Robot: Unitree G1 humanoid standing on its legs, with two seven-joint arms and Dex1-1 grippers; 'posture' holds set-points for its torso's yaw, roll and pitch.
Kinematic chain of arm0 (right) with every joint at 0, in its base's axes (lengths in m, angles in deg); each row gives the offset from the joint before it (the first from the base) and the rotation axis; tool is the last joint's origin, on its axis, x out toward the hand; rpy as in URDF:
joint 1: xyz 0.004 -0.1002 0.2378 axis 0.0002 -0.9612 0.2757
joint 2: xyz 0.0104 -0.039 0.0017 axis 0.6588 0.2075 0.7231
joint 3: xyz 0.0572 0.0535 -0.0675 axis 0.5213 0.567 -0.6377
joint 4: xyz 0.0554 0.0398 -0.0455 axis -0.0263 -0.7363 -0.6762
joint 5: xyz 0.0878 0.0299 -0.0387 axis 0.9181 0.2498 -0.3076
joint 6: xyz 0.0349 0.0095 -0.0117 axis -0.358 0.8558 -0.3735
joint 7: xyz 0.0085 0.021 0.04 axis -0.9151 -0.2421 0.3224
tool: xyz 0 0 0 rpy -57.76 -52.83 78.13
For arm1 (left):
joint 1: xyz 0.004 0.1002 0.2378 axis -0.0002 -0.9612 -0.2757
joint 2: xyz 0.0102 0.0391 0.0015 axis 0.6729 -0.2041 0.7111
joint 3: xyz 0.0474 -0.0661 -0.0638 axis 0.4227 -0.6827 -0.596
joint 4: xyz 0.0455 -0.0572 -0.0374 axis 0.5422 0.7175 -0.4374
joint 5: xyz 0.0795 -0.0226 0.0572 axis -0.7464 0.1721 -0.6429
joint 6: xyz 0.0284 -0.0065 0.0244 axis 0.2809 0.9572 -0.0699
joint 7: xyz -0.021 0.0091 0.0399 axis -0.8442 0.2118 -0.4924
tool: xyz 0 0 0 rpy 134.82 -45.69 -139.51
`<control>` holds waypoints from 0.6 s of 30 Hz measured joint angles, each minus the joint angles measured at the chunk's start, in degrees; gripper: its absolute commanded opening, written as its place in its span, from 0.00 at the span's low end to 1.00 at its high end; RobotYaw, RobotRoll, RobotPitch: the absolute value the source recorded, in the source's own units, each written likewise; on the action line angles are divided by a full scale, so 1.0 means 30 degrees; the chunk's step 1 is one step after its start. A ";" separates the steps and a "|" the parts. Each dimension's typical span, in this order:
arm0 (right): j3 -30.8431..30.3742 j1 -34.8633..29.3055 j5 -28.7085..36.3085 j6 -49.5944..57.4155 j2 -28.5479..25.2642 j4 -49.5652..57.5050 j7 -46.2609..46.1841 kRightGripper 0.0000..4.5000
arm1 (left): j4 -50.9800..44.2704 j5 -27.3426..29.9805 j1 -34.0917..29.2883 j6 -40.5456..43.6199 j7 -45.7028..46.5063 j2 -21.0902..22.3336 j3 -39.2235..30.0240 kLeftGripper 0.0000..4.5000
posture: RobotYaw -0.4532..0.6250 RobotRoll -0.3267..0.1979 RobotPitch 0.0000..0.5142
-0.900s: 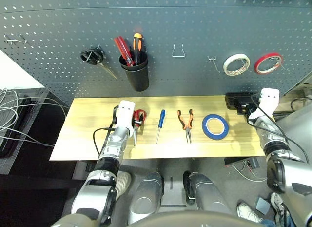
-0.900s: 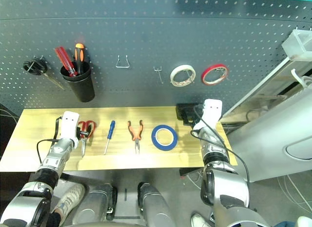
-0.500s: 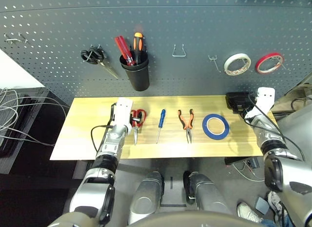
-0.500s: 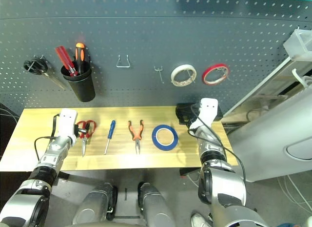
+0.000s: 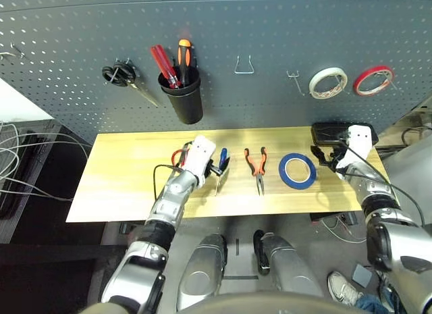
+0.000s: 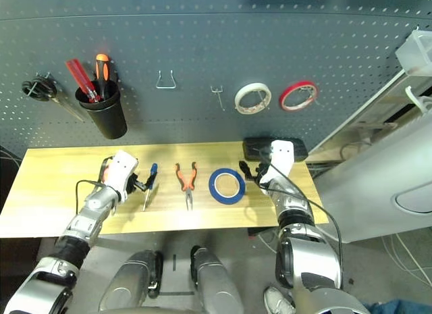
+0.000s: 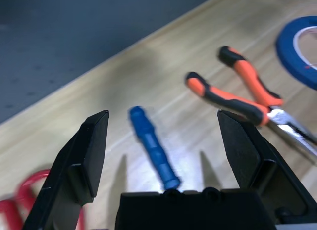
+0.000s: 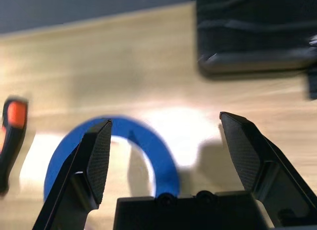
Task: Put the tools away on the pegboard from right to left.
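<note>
Two grippers, jaws wide: left gripper [image 7: 163,136] over blue-handled screwdriver [image 7: 153,148], right gripper [image 8: 166,136] beside blue tape roll [image 8: 148,151]. No legible writing.

A workshop is showing here: a dark grey pegboard [image 5: 270,30] is carrying hooks, tape rolls and a black cup [image 5: 183,101] of tools, a wooden table [image 5: 128,172] is standing before it, and loose cables [image 5: 20,159] are trailing at far left.

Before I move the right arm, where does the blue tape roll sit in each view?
Left eye view: blue tape roll flat on the table, right of the pliers.
Right eye view: same place.
Left wrist view: an arc at the edge.
Right wrist view: between the open right end effector fingers.
Shared landmark: the pliers.
</note>
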 measured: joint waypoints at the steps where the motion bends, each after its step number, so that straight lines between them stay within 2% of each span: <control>1: -0.0177 0.0018 -0.0097 0.0078 0.0018 0.0182 -0.0026 1.00 | -0.0192 0.0000 -0.0035 0.0111 0.0002 -0.0038 0.0061 0.99 | 0.46 0.62 0.54; 9: -0.1149 0.0028 -0.1114 0.1020 0.0234 0.0456 -0.0617 1.00 | -0.0757 -0.0005 -0.0144 0.0717 0.0006 -0.0320 0.0296 0.99 | 0.47 0.62 0.58; 14: -0.1501 0.0079 -0.1441 0.1509 0.0375 0.0526 -0.1160 1.00 | -0.0827 -0.0012 -0.0114 0.0893 0.0007 -0.0311 0.0329 0.99 | 0.49 0.62 0.56; 18: -0.1549 0.0318 -0.1551 0.1863 0.0584 0.0349 -0.1701 0.79 | -0.0899 -0.0011 -0.0081 0.1058 0.0062 -0.0315 0.0323 1.00 | 0.51 0.62 0.55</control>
